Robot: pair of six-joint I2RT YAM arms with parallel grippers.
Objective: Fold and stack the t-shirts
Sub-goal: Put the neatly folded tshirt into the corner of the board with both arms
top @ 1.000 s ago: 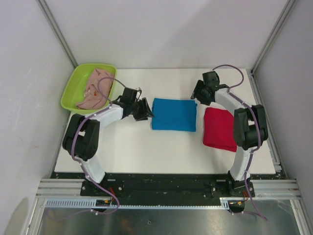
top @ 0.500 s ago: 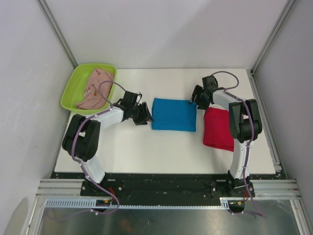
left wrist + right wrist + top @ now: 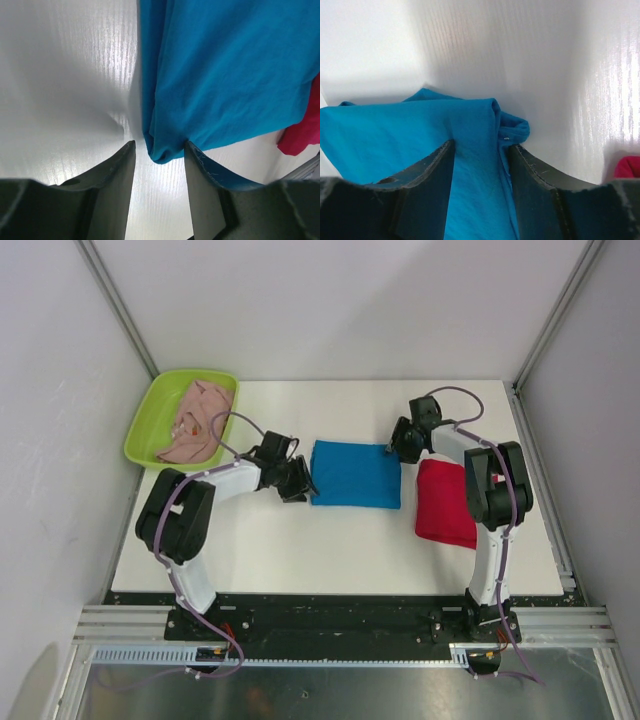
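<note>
The blue t-shirt [image 3: 356, 474] is a plain bright blue, the red t-shirt [image 3: 447, 503] a plain crimson, and the pink t-shirt [image 3: 197, 420] a pale peach. The tray [image 3: 145, 425] is lime green. The desk [image 3: 300, 540] is white with a faint ribbed sheen. The left arm [image 3: 225, 480] and right arm [image 3: 458, 446] are white and black. The left tool [image 3: 159, 145] and right tool [image 3: 480, 145] are dark grey.

We found the left arm [image 3: 185, 515] reaching forward from its base, elbow bent, with the forearm lying low and running toward the centre. The left tool [image 3: 298, 480] pointed inward, its fingers [image 3: 112, 175] parted with a plain gap between them. The right arm [image 3: 495, 490] stood folded above its base, its forearm stretched away and to the left. The right tool [image 3: 401, 443] pointed inward and down, and its fingers [image 3: 427, 175] also stood apart, not closed together.
</note>
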